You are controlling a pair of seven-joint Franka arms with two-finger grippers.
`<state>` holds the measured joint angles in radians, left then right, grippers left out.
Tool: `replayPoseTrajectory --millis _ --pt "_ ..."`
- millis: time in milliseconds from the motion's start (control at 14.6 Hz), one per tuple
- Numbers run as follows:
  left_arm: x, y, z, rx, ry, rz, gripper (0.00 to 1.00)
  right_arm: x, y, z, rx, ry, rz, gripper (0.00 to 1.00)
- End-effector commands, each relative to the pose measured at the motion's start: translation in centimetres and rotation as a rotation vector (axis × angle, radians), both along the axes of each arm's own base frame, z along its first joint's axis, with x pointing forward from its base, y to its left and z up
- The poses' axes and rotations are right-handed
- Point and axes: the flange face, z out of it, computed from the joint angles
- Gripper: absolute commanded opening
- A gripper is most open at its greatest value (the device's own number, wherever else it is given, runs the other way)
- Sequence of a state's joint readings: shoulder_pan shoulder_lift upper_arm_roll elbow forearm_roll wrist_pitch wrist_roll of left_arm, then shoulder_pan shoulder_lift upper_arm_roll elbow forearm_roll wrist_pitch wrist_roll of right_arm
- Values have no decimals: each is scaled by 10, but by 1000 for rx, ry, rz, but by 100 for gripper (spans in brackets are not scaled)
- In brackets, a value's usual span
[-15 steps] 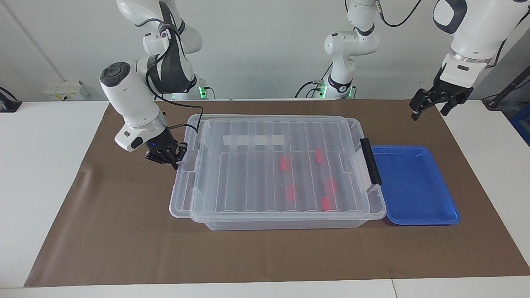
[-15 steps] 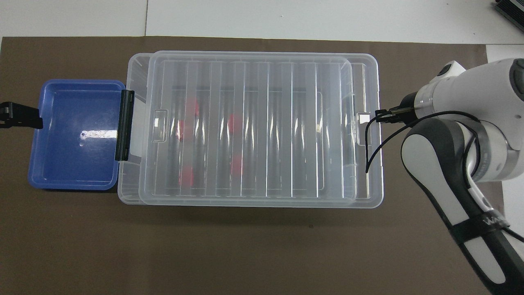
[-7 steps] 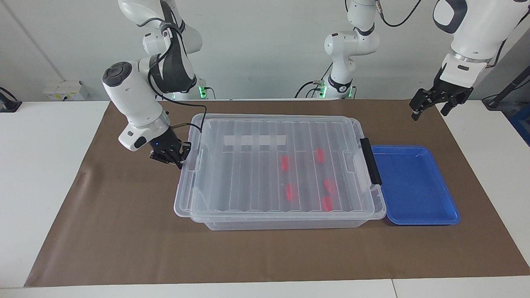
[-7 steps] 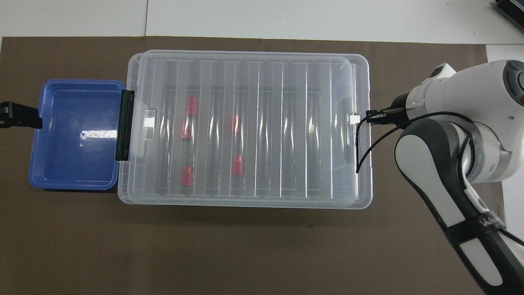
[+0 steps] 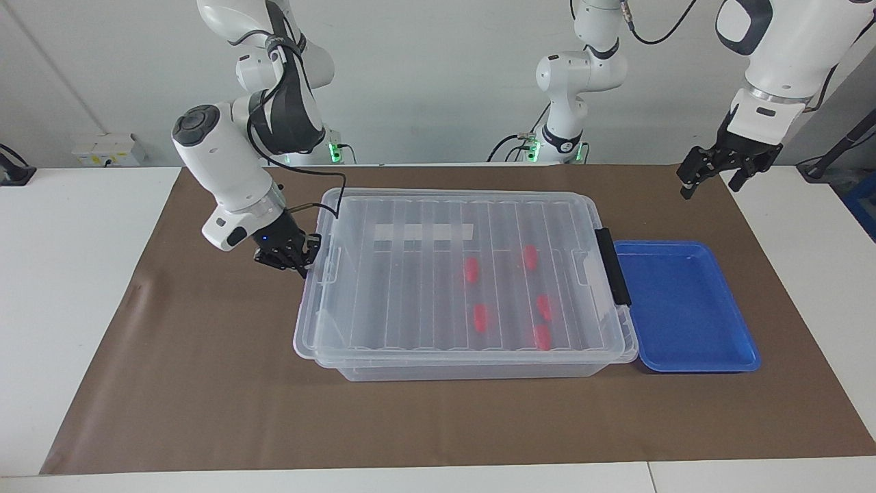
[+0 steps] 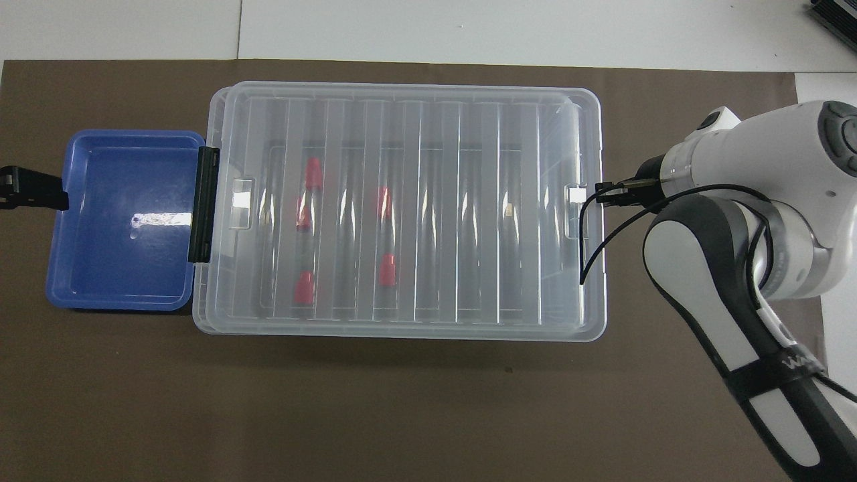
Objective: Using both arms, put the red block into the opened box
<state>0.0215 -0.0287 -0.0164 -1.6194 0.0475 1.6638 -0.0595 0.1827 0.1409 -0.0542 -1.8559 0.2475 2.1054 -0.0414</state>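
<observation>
At box (image 5: 465, 363) lid edge, right fingers (image 5: 301, 263) clenched; red blocks (image 5: 471, 270) inside, apart.

High facing camera across the table, steep overhead camera above robots, both showing the box (image 5: 465, 274)

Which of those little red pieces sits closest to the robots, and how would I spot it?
Find the big clear box in the middle of the brown mat, beside the blue tray. Five red blocks show through its ribbed lid. The red block you want lies nearest the robots, toward the end with the black handle.
</observation>
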Motion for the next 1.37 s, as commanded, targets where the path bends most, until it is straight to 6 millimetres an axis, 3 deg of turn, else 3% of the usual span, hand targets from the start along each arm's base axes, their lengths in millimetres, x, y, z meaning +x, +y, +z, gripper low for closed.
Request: replayPoseTrajectory --millis 0,411,479,548,821,1163,1300 --pt "-8 5 1 -3 -20 5 100 -2 5 -3 32 -7 -15 0" --pt "-8 5 0 -5 -19 6 100 0 2 1 26 -7 -16 0" --pt "-8 5 1 -3 -20 5 100 0 -3 5 14 -12 -19 40" --pt "-8 5 1 -5 -20 5 100 -2 -9 11 -4 -19 -17 99" --pt "-8 5 1 -5 -23 6 100 -11 -27 48 -229 -54 31 100" --pt "-8 5 0 -3 -22 8 100 -29 -59 102 -224 68 -109 100" --pt "-8 5 0 -5 -22 8 100 -43 -79 109 -225 120 -145 100"
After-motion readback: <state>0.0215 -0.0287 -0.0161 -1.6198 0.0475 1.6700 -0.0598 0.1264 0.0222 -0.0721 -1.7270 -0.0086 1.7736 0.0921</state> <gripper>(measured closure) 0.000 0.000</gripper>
